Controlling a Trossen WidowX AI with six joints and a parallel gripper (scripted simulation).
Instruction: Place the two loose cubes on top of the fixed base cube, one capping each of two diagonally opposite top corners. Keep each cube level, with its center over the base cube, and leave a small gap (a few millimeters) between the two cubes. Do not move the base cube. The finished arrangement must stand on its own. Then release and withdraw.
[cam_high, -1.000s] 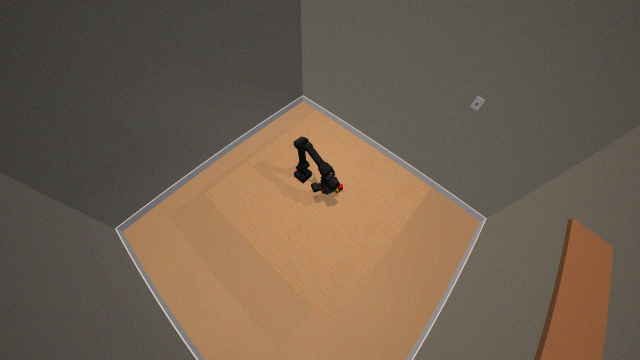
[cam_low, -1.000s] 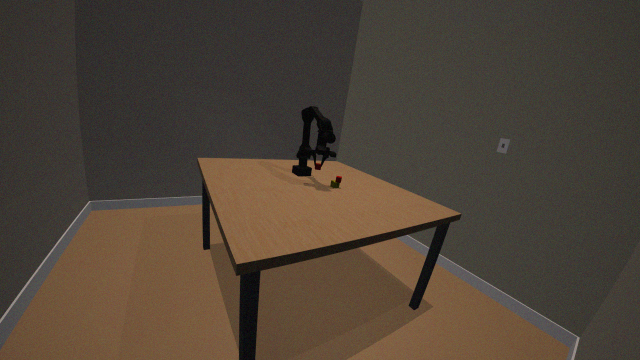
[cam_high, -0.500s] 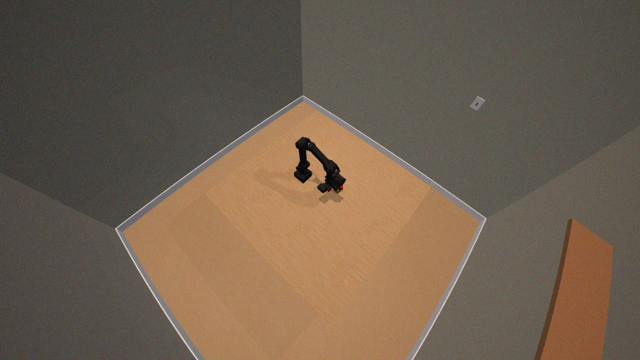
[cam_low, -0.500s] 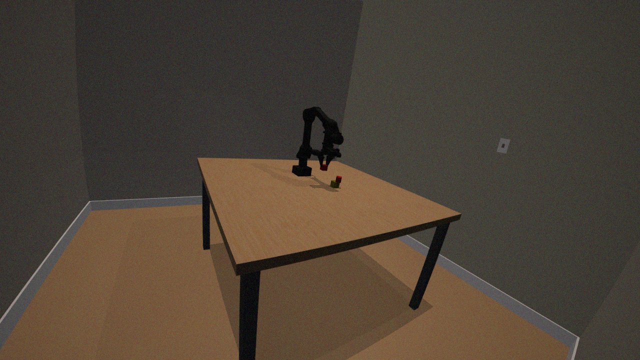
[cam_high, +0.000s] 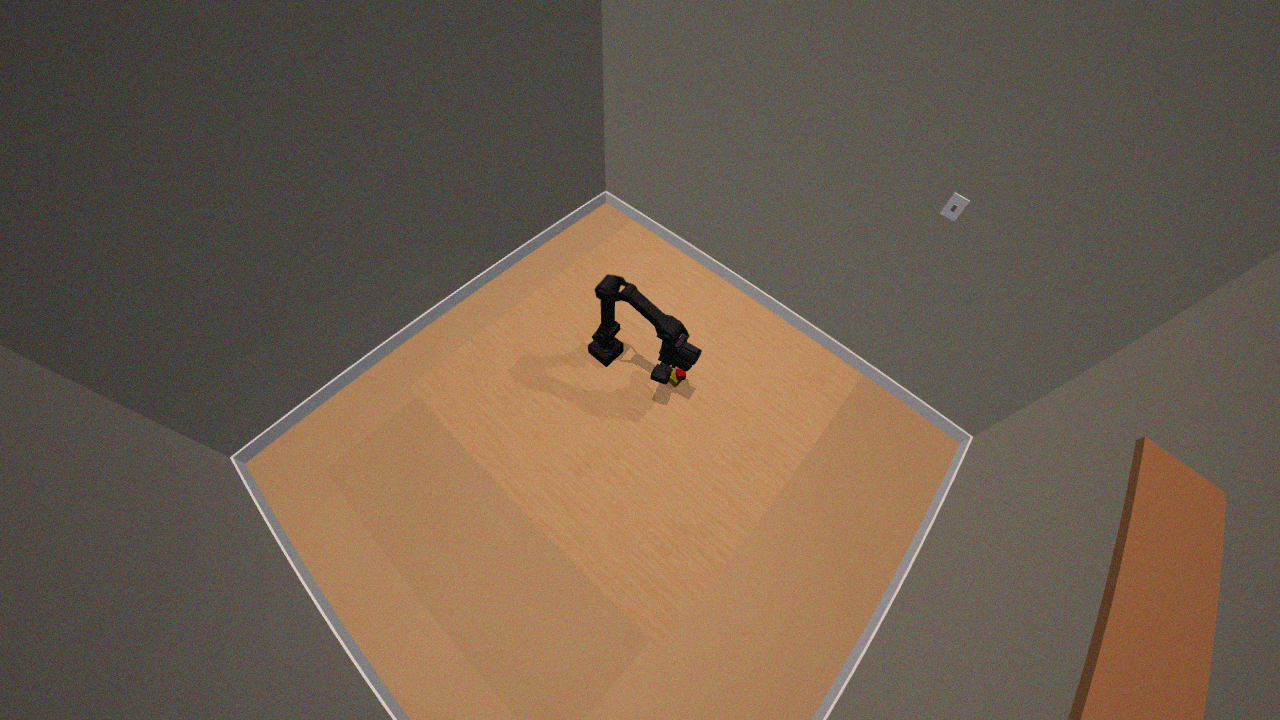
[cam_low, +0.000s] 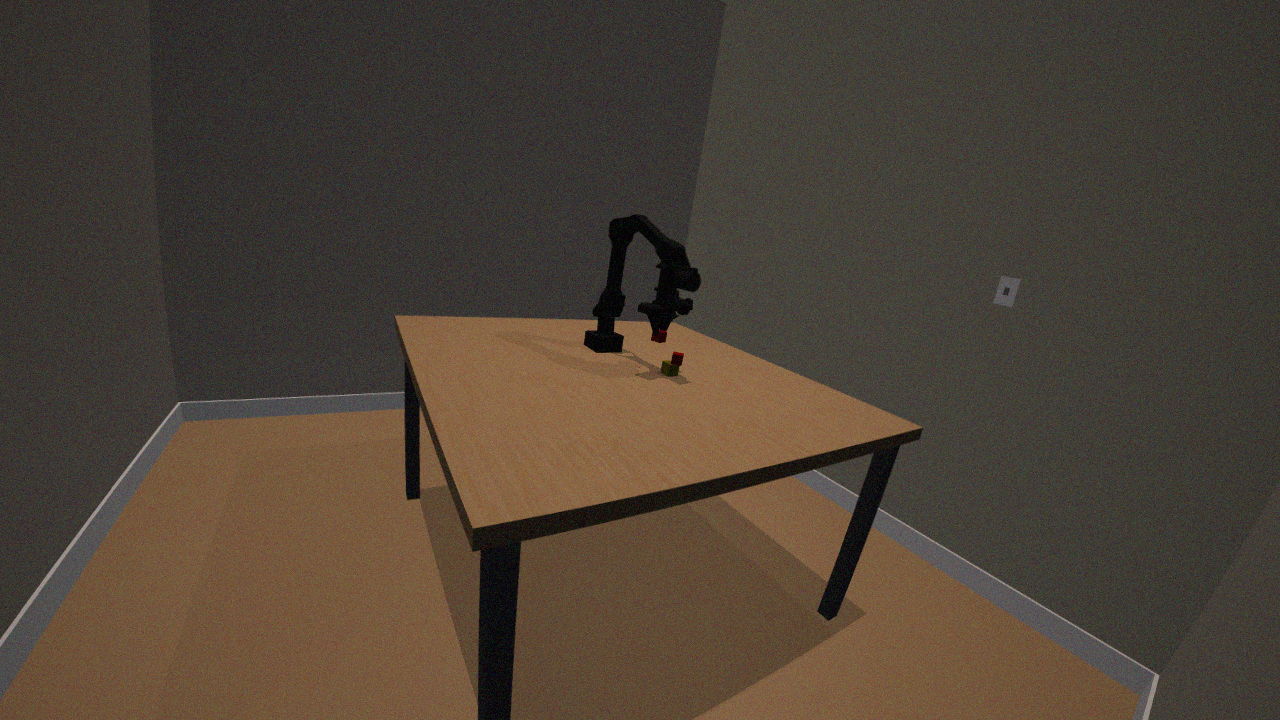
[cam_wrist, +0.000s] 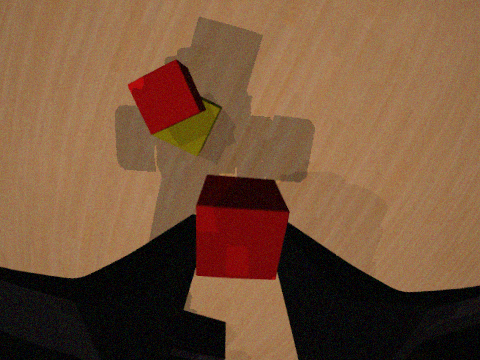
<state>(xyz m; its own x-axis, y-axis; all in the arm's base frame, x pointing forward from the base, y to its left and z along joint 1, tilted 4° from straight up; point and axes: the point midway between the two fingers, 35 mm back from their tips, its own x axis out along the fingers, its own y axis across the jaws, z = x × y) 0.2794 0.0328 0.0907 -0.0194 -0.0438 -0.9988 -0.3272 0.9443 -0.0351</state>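
And the pincer (cam_low: 659, 333) (cam_wrist: 238, 227) grips one red cube (cam_low: 659, 336) (cam_wrist: 240, 242), held above the bench (cam_low: 572, 420) near the yellow base cube (cam_high: 674, 380) (cam_low: 668, 368) (cam_wrist: 192, 132)! The other red cube (cam_high: 680, 374) (cam_low: 677, 358) (cam_wrist: 166, 97) sits atop that base cube, overhanging one corner!

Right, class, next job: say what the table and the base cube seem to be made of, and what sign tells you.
Table: probably wood or wood laminate, matt, as fine streaky grain runs across its top.
Base cube: perhaps painted wood or plastic; it is plain yellow with no grain showing, so the look leaves it open.
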